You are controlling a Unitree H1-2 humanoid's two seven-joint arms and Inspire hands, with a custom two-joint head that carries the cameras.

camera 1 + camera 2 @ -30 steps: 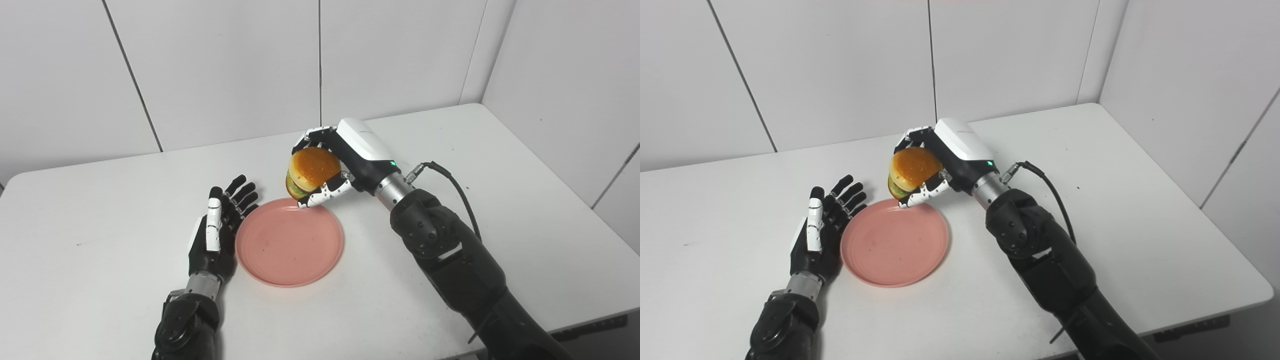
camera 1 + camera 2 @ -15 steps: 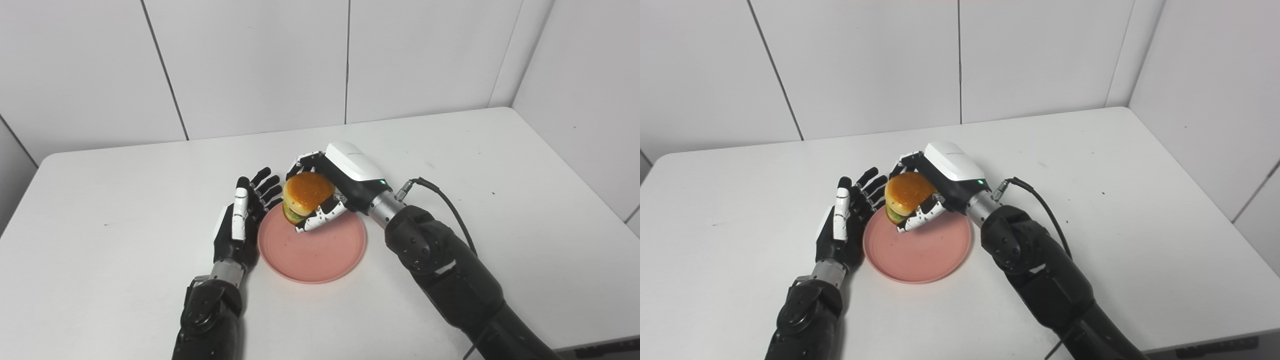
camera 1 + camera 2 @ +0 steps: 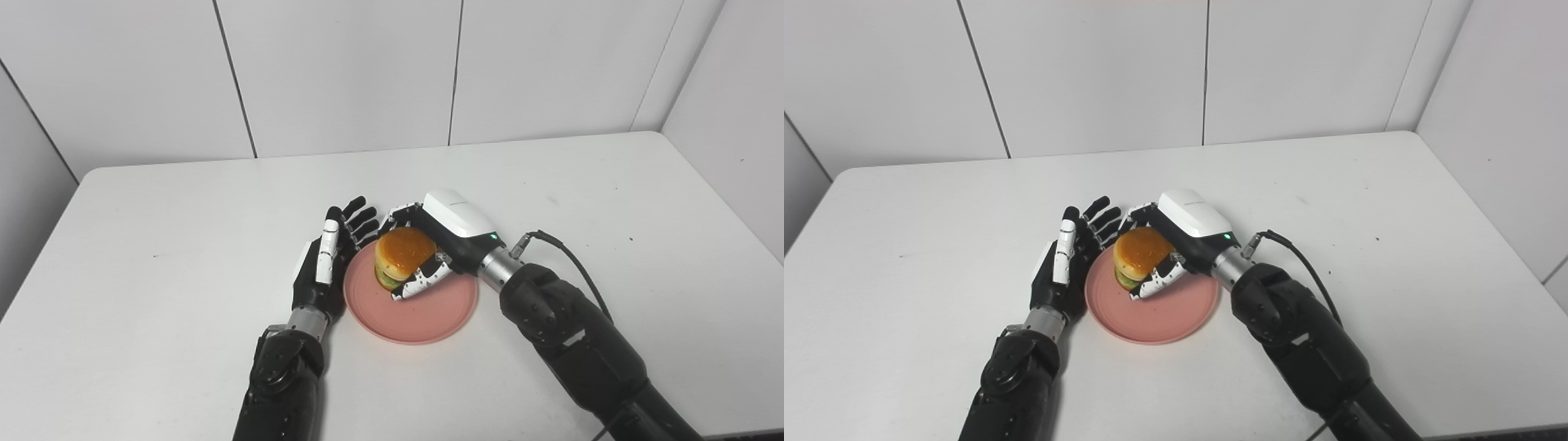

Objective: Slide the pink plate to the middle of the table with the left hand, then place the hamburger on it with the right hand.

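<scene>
The hamburger (image 3: 404, 257) is held wrapped in the right hand (image 3: 441, 245) over the far-left part of the pink plate (image 3: 429, 318). The left hand (image 3: 324, 269), spread and empty, is pressed against the rim. An early release could tip the hamburger sideways.

The left hand (image 3: 323, 269) stands on its edge, open, fingers (image 3: 358, 220) apart and pointing toward about 1 o'clock, thumb along its near side. Its dark forearm (image 3: 282, 380) runs in from 6 o'clock — nearly straight up the picture.

The right hand (image 3: 429, 254) sits just beside it at 3 o'clock, the white back of the hand (image 3: 460, 213) turned up, fingers and thumb curled leftward and closed on a load. A green light shows near the wrist (image 3: 497, 266). Its bulky black forearm (image 3: 576, 343) comes in from 5 o'clock, a black cable (image 3: 569, 257) looping off the wrist.
</scene>
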